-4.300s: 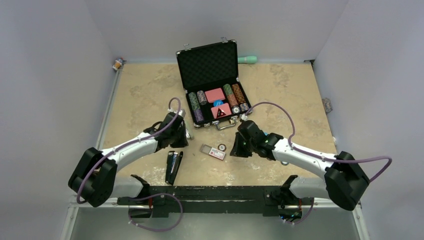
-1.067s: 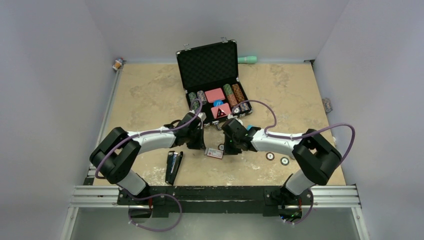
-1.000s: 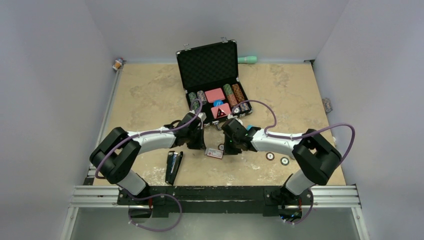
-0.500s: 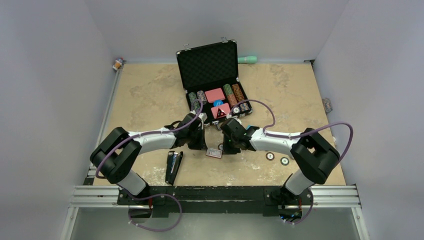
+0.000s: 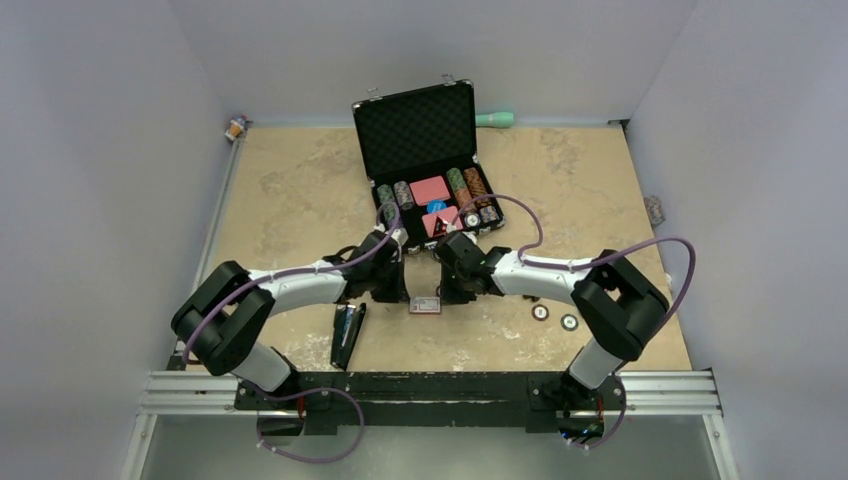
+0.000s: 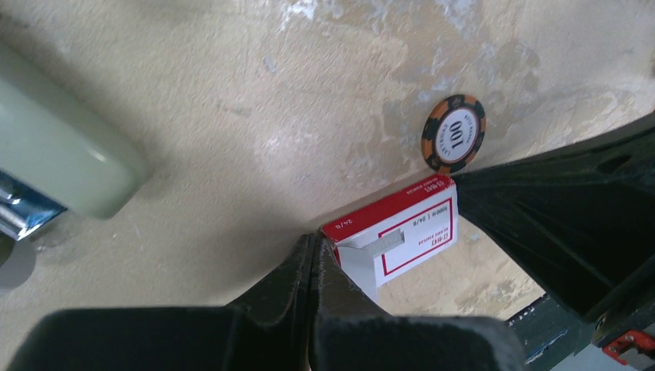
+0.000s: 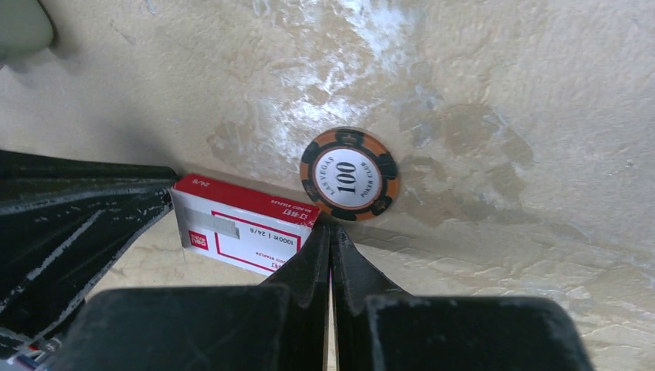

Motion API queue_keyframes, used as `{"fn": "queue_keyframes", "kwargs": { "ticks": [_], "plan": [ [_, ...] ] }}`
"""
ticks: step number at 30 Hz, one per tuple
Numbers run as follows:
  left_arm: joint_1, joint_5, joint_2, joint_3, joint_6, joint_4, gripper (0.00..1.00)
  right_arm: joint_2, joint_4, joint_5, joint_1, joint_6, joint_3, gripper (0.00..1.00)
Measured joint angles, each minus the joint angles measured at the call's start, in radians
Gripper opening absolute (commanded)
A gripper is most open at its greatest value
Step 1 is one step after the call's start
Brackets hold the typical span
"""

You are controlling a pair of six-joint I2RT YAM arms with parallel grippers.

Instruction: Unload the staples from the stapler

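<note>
The left gripper [image 6: 313,255] and right gripper [image 7: 330,239], fingers pinched together, are nosing opposite ends of a red "24/6" staple box [image 6: 402,232] beside a "100" Las Vegas chip [image 7: 349,175]. The black stapler [image 5: 347,335] is lying apart, nearer the bases.

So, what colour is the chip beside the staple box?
Chip: orange and black rim, white centre; right wrist view.

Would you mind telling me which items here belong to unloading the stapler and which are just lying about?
For the job:
stapler
staple box, probably for the staples

Just lying about:
open poker case
orange 100 chip
two loose chips
teal object behind the case
</note>
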Motion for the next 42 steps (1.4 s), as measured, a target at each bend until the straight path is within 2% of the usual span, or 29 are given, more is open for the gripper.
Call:
{"fn": "queue_keyframes", "kwargs": {
  "ticks": [11, 14, 16, 20, 25, 31, 33, 34, 38, 39, 42],
  "plan": [
    [-0.005, -0.057, -0.088, -0.050, -0.011, -0.076, 0.00, 0.062, 0.013, 0.002, 0.017, -0.025, 0.067, 0.00],
    [-0.006, -0.091, -0.107, -0.050, -0.011, -0.116, 0.01, 0.058, 0.012, 0.002, 0.018, -0.031, 0.067, 0.05],
    [-0.006, -0.128, -0.127, -0.050, -0.011, -0.159, 0.14, 0.047, 0.005, 0.005, 0.018, -0.034, 0.067, 0.13],
    [-0.006, -0.180, -0.187, -0.050, -0.009, -0.224, 0.40, -0.023, -0.031, 0.034, 0.019, -0.043, 0.067, 0.40],
    [-0.006, -0.224, -0.286, -0.050, -0.005, -0.293, 0.59, -0.107, -0.075, 0.081, 0.019, -0.058, 0.070, 0.66],
    [-0.006, -0.256, -0.420, -0.031, 0.010, -0.406, 0.79, -0.198, -0.100, 0.106, 0.022, -0.080, 0.095, 0.83],
    [-0.006, -0.265, -0.486, -0.018, 0.017, -0.449, 0.95, -0.224, -0.103, 0.115, 0.029, -0.092, 0.117, 0.85],
    [-0.006, -0.270, -0.523, -0.011, 0.023, -0.469, 0.99, -0.237, -0.103, 0.124, 0.033, -0.098, 0.132, 0.86],
    [-0.006, -0.293, -0.672, 0.017, 0.035, -0.540, 1.00, -0.298, -0.088, 0.161, 0.054, -0.128, 0.172, 0.89],
    [-0.006, -0.304, -0.713, 0.031, 0.039, -0.565, 1.00, -0.321, -0.076, 0.175, 0.063, -0.135, 0.175, 0.96],
    [-0.006, -0.344, -0.797, 0.079, 0.054, -0.627, 1.00, -0.399, -0.051, 0.242, 0.092, -0.140, 0.180, 0.99]
  ]
}}
